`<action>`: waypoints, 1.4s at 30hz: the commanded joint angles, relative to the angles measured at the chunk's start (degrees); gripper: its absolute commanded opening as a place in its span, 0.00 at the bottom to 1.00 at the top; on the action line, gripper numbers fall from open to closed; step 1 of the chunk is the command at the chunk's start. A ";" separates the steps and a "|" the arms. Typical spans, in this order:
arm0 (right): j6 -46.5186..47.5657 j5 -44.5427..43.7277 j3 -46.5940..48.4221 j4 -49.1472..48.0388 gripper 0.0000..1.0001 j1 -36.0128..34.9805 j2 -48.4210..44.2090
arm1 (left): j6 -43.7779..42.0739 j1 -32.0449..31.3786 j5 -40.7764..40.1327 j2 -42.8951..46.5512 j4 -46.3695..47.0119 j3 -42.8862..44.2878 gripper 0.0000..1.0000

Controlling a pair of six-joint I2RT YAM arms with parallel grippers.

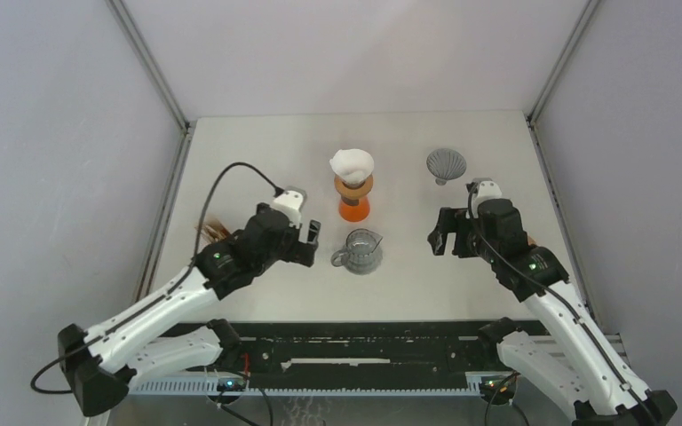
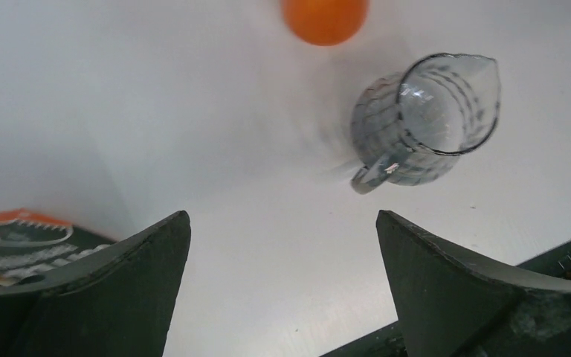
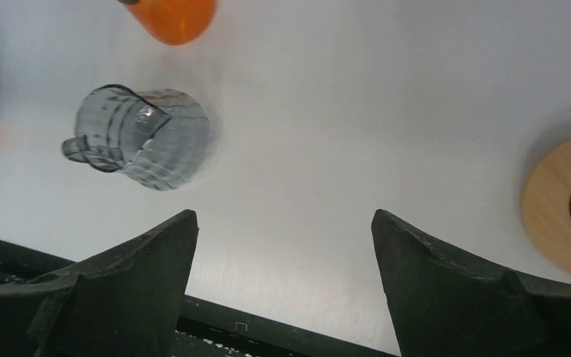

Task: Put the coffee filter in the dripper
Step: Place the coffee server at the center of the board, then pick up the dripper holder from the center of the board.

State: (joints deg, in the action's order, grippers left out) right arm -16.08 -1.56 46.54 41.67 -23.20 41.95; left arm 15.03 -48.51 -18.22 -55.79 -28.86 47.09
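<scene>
Coffee filter (image 1: 352, 162): white, seated in the mouth of the orange hourglass stand (image 1: 354, 204) at mid-tabletop (image 1: 257, 151). It is beyond both claws and touched by neither.

Left claw (image 1: 313, 238): jaws spread wide, nothing between them. It is near the stand's left side, on the arm side of it, and well short of the filter. In the left wrist view the stand's orange foot (image 2: 324, 18) shows past the fingers (image 2: 119, 290).

Right claw (image 1: 438, 236): jaws also wide and empty, to the right of the stand.

Dripper (image 1: 446, 164): grey fluted cone, lying on its side, right of the filter and just beyond the right claw. No paper is visible inside it. A wooden disc (image 3: 561, 204) with a dark opening sits at the right edge of the right wrist view; I cannot tell whether it is part of the dripper.

Glass pitcher (image 1: 360, 251): between the two claws, in front of the stand; it looks empty (image 2: 427, 119).
</scene>
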 commanded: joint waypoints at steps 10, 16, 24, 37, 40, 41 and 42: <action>-2.76 -8.31 0.77 0.25 1.00 8.54 1.94 | -1.34 13.09 -7.27 17.51 -13.75 3.47 1.00; -6.33 -4.17 0.46 0.62 1.00 19.88 3.46 | -3.21 16.40 -5.85 21.81 -9.76 -0.78 1.00; -12.06 0.98 -3.11 1.15 1.00 35.66 5.97 | -3.34 17.40 -4.62 25.74 -7.70 -3.38 1.00; -20.46 4.54 -15.79 -8.98 0.92 57.73 4.28 | -4.17 14.67 -9.09 30.41 -6.78 -4.99 1.00; -21.18 6.57 -17.75 -11.62 0.92 61.69 5.58 | -4.31 13.80 -9.48 30.73 -6.67 -4.99 1.00; -21.45 8.04 -18.42 -12.97 0.92 62.88 6.25 | -4.30 13.59 -9.61 30.89 -6.67 -5.07 1.00; -21.76 9.53 -19.10 -14.51 0.92 63.98 6.96 | -4.35 13.35 -9.72 30.96 -6.65 -5.14 1.00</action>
State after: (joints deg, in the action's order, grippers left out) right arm -34.89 3.53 28.97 34.59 37.06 47.27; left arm 11.97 -34.15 -26.33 -25.58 -37.93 42.85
